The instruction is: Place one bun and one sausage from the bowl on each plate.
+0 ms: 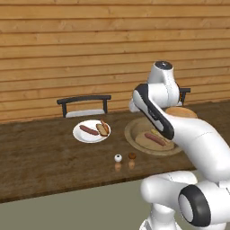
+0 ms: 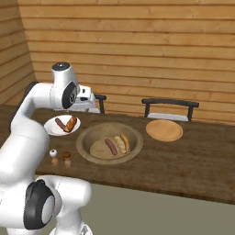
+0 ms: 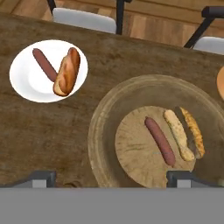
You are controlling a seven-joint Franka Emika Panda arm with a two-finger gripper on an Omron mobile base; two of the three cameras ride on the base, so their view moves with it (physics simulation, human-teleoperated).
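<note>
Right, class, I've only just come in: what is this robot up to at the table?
It is serving hot dogs. The white plate already holds one sausage and one bun. The wooden bowl still holds another sausage and bun. A tan plate sits bare. The gripper hovers above the bowl, open and carrying nothing.

Open space above bowl
</note>
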